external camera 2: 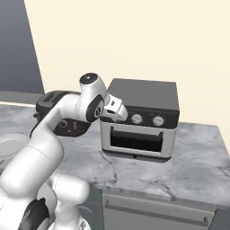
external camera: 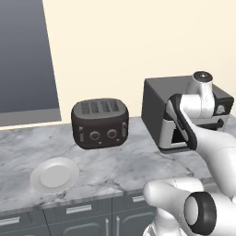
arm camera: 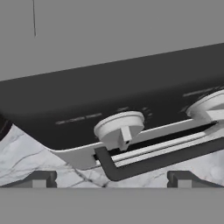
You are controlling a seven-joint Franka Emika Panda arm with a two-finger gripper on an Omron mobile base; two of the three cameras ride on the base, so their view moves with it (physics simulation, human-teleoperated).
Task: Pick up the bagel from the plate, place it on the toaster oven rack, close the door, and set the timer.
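The white plate lies bare on the counter's left side, and its rim also shows in the right base view. The bagel is out of view. The dark grey toaster oven stands at the right with its door shut, so the rack is hidden. My gripper hangs open just in front of the oven's leftmost silver knob, with nothing between its fingers. The door's dark bar handle runs right below that knob. A second knob sits to its right.
A dark brown four-slot toaster stands on the marble counter between plate and oven. A dark window panel fills the wall at the back left. Cabinet drawers run under the counter's front edge.
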